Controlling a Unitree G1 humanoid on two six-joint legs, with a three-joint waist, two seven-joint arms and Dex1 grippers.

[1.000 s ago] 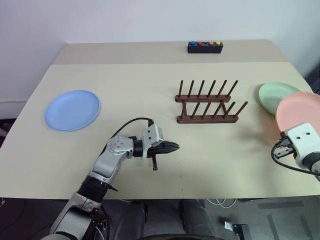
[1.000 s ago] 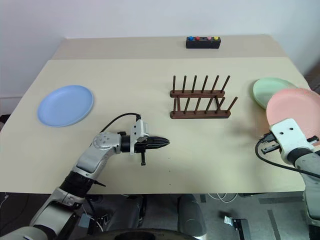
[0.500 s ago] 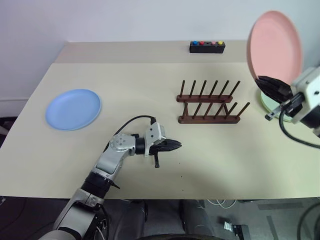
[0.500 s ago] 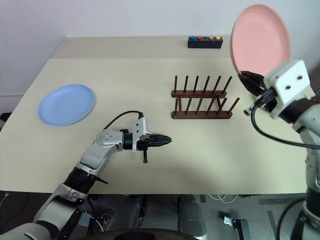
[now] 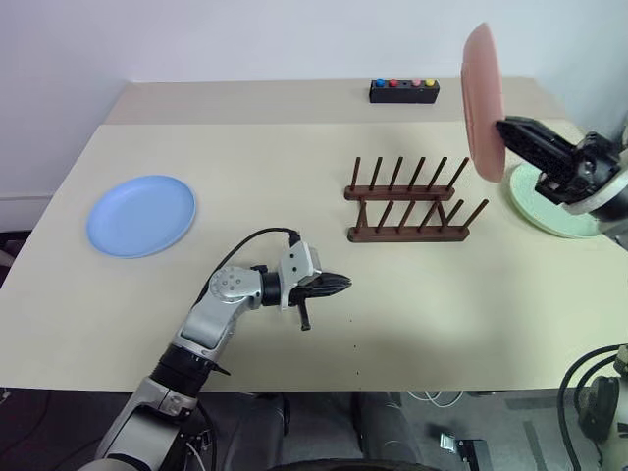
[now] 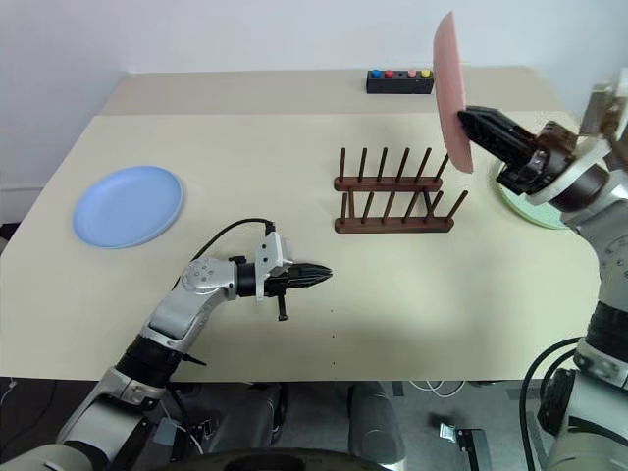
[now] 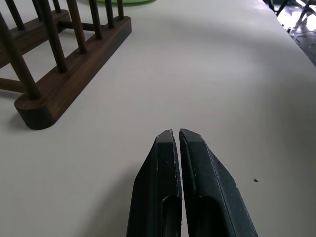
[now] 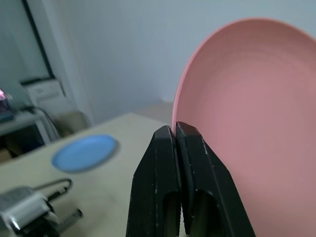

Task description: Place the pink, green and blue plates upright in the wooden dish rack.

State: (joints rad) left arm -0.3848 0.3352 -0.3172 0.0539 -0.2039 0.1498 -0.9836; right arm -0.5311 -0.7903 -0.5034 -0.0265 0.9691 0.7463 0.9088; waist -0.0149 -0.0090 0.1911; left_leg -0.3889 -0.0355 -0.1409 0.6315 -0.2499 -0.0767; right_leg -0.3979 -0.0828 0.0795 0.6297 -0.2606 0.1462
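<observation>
Three plates, one in the air; right hand [image 6: 469,116] is clenched on the rim of the pink plate [image 5: 482,98], holding it upright and edge-on above the tabletop [image 5: 294,147], over the right end of the rack [image 5: 407,206] and not touching the pegs; in the right wrist view the black fingers [image 8: 165,163] pinch the plate edge, concave face to one side. Green plate [image 5: 549,211] lies flat near the right edge of the tabletop, just right of the rack and partly hidden behind the right arm. Blue plate [image 5: 141,215] lies flat on the far left, well apart from the rack. Rack stands right of centre, two rails each with a row of upright pegs, all slots empty. Left hand [image 5: 341,286] is clenched on nothing, pointing right and roughly level, low over the tabletop in front of the rack's left end; left wrist view shows its fingers [image 7: 168,168] pressed together with only a hairline seam, tips over bare tabletop, the near rail's end close ahead; a black cable loops from the left wrist. Black box [image 5: 403,91] with coloured buttons sits at the far edge, behind the rack; cannot tell whether the left fingertips touch the surface.
</observation>
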